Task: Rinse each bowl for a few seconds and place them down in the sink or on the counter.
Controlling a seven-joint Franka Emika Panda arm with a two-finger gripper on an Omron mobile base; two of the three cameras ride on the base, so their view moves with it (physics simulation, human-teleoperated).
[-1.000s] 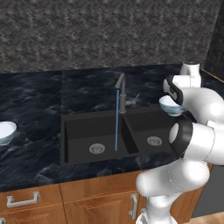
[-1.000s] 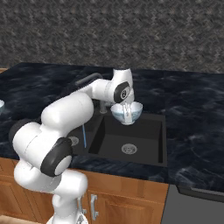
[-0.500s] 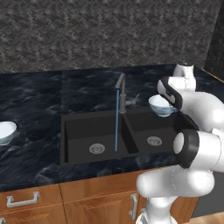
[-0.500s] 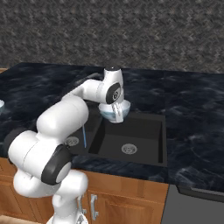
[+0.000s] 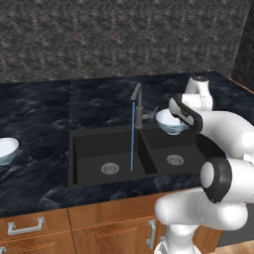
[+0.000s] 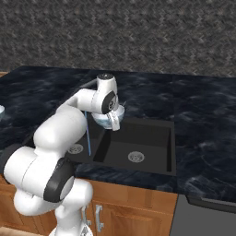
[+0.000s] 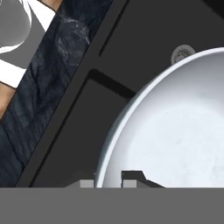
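Observation:
My gripper (image 5: 176,118) is shut on the rim of one white bowl (image 5: 170,123), which hangs over the right basin of the black sink (image 5: 89,149), just right of the faucet (image 5: 137,100). A thin blue stream of water (image 5: 132,139) falls into the left basin, apart from the bowl. In the hand view the bowl (image 7: 175,127) is large, its rim pinched by the gripper (image 7: 108,181), with a silver drain (image 7: 183,53) beyond it. In the right base view the bowl (image 6: 107,117) sits under the gripper (image 6: 113,120). The second bowl (image 5: 6,149) rests on the counter (image 5: 39,173) at far left.
The grey speckled back wall (image 5: 99,39) rises behind the counter. Brown cabinets with silver handles (image 5: 25,228) run below the front edge. Bare counter (image 6: 203,120) stretches to the right of the sink. The divider between the basins (image 7: 109,83) lies under the held bowl.
The arm has carried the bowl leftward over the right basin, closer to the faucet and its stream. The bowl on the counter has not moved.

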